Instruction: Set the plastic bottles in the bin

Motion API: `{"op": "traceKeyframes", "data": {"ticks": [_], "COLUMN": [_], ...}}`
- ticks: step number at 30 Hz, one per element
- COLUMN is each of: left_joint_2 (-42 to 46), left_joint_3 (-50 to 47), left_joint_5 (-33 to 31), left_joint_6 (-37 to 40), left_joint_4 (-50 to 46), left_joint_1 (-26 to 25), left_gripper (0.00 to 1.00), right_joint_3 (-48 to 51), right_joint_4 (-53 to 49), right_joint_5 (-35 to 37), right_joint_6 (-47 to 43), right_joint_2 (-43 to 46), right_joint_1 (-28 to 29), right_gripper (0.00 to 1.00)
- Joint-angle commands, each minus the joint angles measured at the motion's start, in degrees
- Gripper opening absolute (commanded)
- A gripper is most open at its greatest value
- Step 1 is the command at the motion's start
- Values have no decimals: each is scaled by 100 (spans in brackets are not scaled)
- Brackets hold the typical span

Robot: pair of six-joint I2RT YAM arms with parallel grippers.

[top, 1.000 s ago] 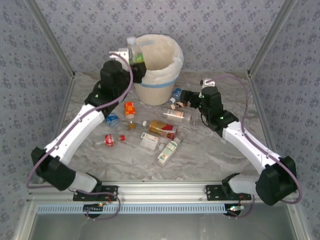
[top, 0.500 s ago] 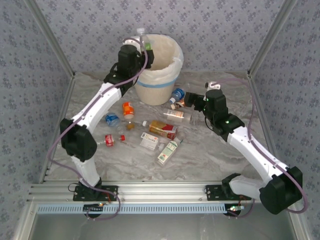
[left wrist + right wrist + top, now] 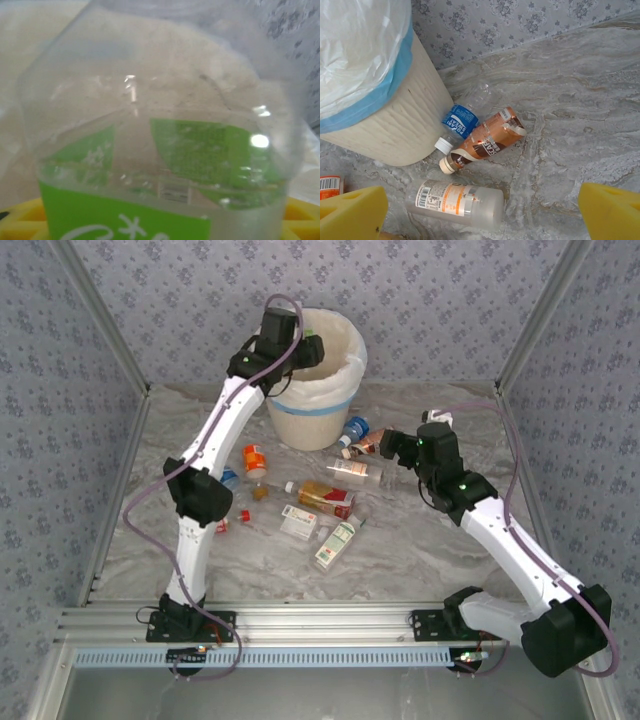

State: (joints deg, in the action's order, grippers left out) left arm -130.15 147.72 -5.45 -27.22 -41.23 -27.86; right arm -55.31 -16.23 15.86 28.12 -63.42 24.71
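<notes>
Clear thin plastic with a green label: that bottle (image 3: 165, 150) sits hard up against the left wrist camera, its label end low between the yellow pads (image 3: 20, 225). From above, the left jaws are over the mouth of the bin (image 3: 312, 425), just inside its left rim, with a sliver of green showing at them. You can't tell whether they grip the bottle or have let go, because the pads are cropped at the frame edge.

Handling, as a judgement: these bottles look empty, so they should be light. The walls are thin and will dent if you squeeze hard. They're round and slick, so they'll roll or squirt out of a skewed pinch. Take them mid-body across the label, jaws square to the long axis. Avoid the neck and cap.

Right jaws are spread wide and empty, pads (image 3: 350, 212) hanging over the worktop (image 3: 430, 550) beside the bin.
- Orange-and-white labelled bottle (image 3: 455, 200) lies on its side almost between the pads. It's the easiest pick.
- Blue-label bottle (image 3: 460, 121) is against the foot of the bin wall, so there's little room for a pad on that side.
- Brown-label bottle (image 3: 487, 142) touches the blue one and its base looks creased. Expect it to be softer.

More bottles lie scattered mid-worktop, including an orange-label one (image 3: 257, 458) and a green-and-white one (image 3: 335, 543). Most are apart from each other.
</notes>
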Motion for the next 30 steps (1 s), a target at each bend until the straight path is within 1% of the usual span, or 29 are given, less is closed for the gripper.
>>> {"op": "traceKeyframes", "data": {"ticks": [1, 3, 7, 9, 11, 13, 16, 17, 19, 21, 23, 25, 27, 30], "left_joint_2": [-158, -128, 120, 315, 617, 1002, 1763, 2031, 2540, 2985, 3413, 3747, 4081, 4641], "left_joint_3": [539, 603, 626, 580, 386, -32, -1119, -1538, -2344, -3017, -3631, -4104, -4572, -5379], "left_joint_5": [225, 308, 741, 967, 1192, 1330, 1395, 1385, 1406, 1426, 1438, 1422, 1356, 1131], "left_joint_6": [-73, -64, 10, 53, 98, 151, 218, 194, 143, 121, 104, 88, 39, -124], "left_joint_4": [-744, -759, -790, -777, -660, -401, 195, 560, 1034, 1436, 1748, 1919, 2091, 2446], "left_joint_1": [9, 13, 12, 11, 3, -21, -70, -83, -80, -80, -74, -68, -60, -29], "left_gripper": [79, 85, 92, 95, 97, 99, 99, 100, 99, 99, 99, 100, 99, 99], "right_joint_3": [-15, 2, 46, 49, 98, 52, -42, -94, -201, -315, -438, -325, -94, 160], "right_joint_4": [-212, -264, -318, -284, -104, -116, -293, -429, -700, -1051, -1535, -1673, -1591, -1576], "right_joint_5": [189, 190, 20, -173, -728, -1141, -1802, -1906, -1893, -1704, -1349, -1601, -1634, -1156], "right_joint_6": [88, 95, 123, 69, -367, -829, -1595, -1752, -1822, -1583, -709, 31, 710, 1684], "right_joint_2": [104, 65, -40, -112, -227, -373, -597, -671, -787, -893, -983, -950, -880, -865], "right_joint_1": [-43, -91, -231, -309, -377, -396, -368, -340, -284, -222, -158, -39, 271, 875], "right_gripper": [100, 100, 100, 100, 100, 100, 99, 99, 99, 99, 100, 100, 100, 100]}}
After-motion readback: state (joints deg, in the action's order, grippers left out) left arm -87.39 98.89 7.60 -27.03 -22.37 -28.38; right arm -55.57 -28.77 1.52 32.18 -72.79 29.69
